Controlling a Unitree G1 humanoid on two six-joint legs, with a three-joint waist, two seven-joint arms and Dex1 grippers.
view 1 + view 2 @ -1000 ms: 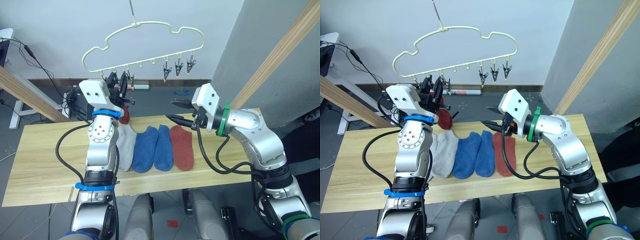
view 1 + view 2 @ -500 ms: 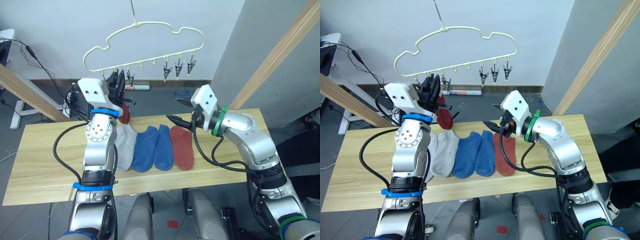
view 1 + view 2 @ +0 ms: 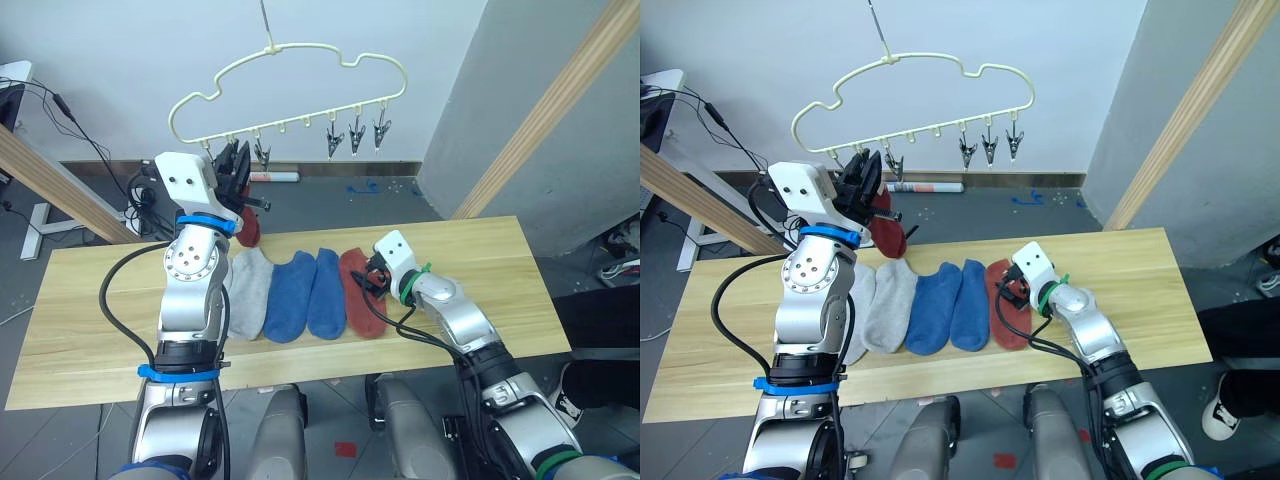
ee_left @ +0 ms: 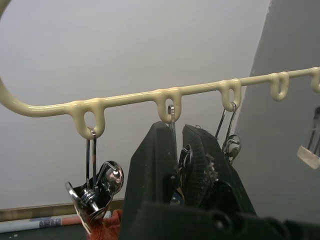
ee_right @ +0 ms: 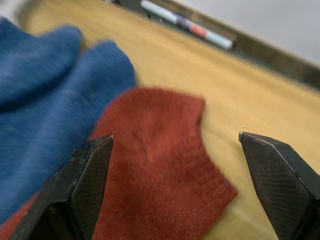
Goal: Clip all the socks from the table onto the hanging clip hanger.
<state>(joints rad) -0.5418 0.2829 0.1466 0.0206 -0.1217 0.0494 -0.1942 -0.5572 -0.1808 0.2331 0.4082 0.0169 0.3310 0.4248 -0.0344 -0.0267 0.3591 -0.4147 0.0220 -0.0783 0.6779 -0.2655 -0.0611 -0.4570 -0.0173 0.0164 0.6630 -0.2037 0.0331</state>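
Five socks lie in a row on the table [image 3: 90, 300]: two grey socks [image 3: 880, 305], two blue socks [image 3: 305, 292], one rust-red sock [image 3: 362, 297]. A second rust-red sock [image 3: 887, 232] hangs from the pale yellow clip hanger [image 3: 300, 95]. My left gripper [image 4: 179, 160] is clenched on a hanger clip [image 4: 184, 159]. My right gripper [image 5: 175, 180] is spread wide over the rust-red sock on the table.

Soft, even indoor light fills the scene, with faint shadows on the table [image 3: 90, 300]. In the right wrist view the socks [image 5: 165, 165] look smeared and out of focus.
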